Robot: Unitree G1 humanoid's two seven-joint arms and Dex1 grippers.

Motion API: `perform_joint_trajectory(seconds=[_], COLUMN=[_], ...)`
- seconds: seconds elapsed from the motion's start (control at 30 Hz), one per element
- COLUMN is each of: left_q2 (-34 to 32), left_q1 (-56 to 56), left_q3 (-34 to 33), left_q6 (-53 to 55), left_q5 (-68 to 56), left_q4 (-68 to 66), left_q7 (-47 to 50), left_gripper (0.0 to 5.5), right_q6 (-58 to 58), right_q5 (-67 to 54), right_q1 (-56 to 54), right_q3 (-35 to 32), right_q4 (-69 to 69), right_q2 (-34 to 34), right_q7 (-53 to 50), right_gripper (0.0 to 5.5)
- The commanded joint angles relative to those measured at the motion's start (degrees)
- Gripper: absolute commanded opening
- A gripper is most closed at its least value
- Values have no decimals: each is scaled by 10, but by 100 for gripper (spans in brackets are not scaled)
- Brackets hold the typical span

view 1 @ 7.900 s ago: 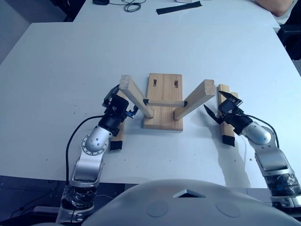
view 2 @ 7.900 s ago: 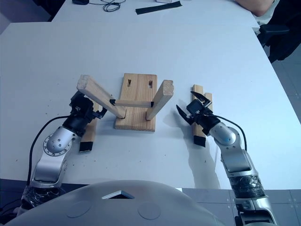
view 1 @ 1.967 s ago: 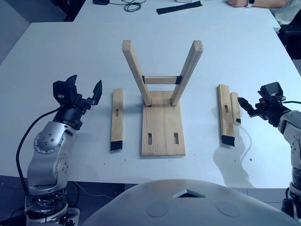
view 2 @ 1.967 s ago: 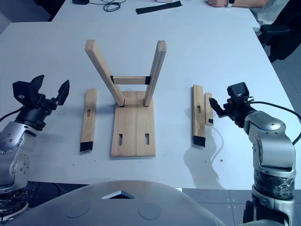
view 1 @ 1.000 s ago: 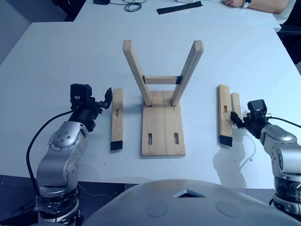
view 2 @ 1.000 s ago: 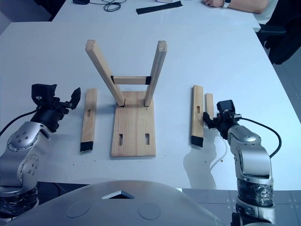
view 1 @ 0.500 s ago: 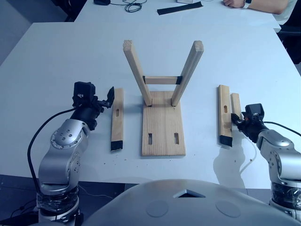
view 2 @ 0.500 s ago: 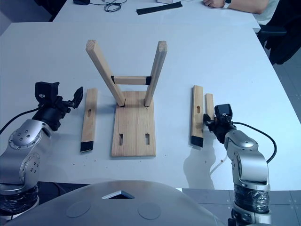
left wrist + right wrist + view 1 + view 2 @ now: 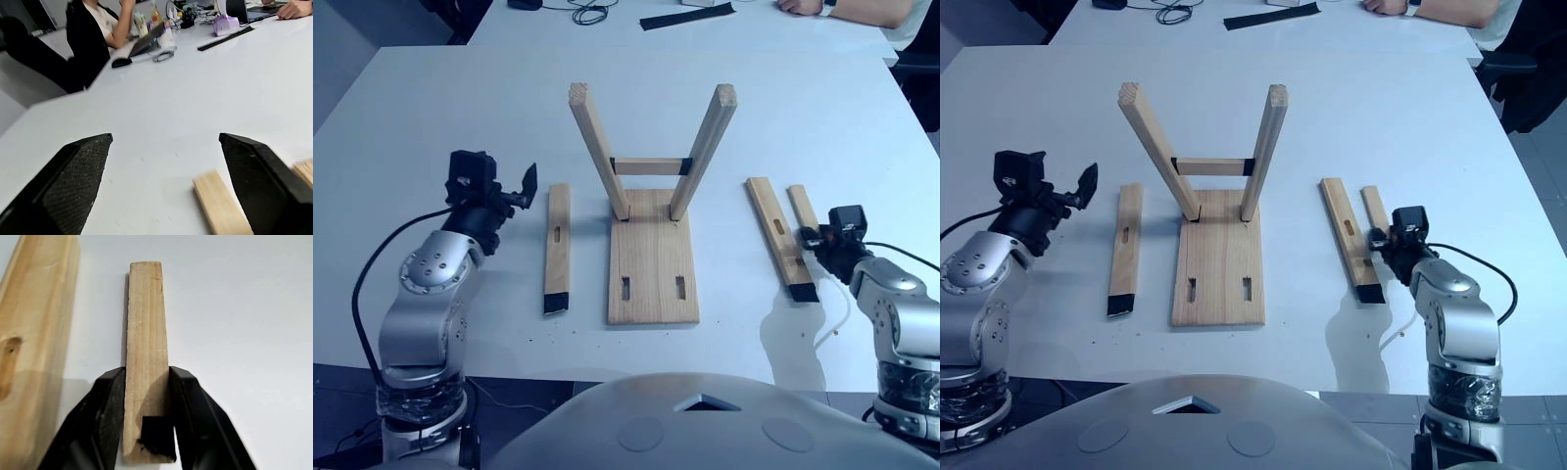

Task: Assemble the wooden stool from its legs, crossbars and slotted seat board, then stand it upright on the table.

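Right wrist view: right gripper [image 9: 147,376] clamped on the short pale wooden crossbar [image 9: 145,308] — long axis pointing straight away from it — slotted wooden leg [image 9: 34,323] alongside.

Head stereo pair looks fwd & down over table [image 9: 431,88], both eyes share it, L wrist cam low, facing across table, R wrist cam v. close on crossbar [image 9: 145,333]

You're working on a wide white table [image 9: 411,117] under even light. Against its far edge stands a second table [image 9: 783,34] carrying a black strip [image 9: 686,17], loose cables [image 9: 590,12] and what looks like a mouse [image 9: 523,4]. Dim floor [image 9: 352,39] shows past the far-left corner.
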State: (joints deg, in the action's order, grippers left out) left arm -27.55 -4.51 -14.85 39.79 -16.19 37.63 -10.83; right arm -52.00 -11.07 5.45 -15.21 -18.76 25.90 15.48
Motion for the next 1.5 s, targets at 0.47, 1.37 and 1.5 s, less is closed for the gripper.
perform_joint_trajectory(seconds=[0.47,1.37,1.5], left_q2=[-40,-32,-34], left_q1=[174,188,181], left_q3=[-120,91,114], left_q6=[82,82,81], left_q5=[-477,-685,-666], left_q4=[11,-28,-13], left_q7=[-127,-131,-157], left_gripper=[406,406,406], right_q6=[-83,-94,-89], right_q5=[-466,-635,-636], right_q1=[-268,-236,-239], right_q3=[-140,43,56], right_q4=[-50,-79,-83], right_q2=[49,104,101], right_q7=[202,337,335], right_gripper=[133,133,133])
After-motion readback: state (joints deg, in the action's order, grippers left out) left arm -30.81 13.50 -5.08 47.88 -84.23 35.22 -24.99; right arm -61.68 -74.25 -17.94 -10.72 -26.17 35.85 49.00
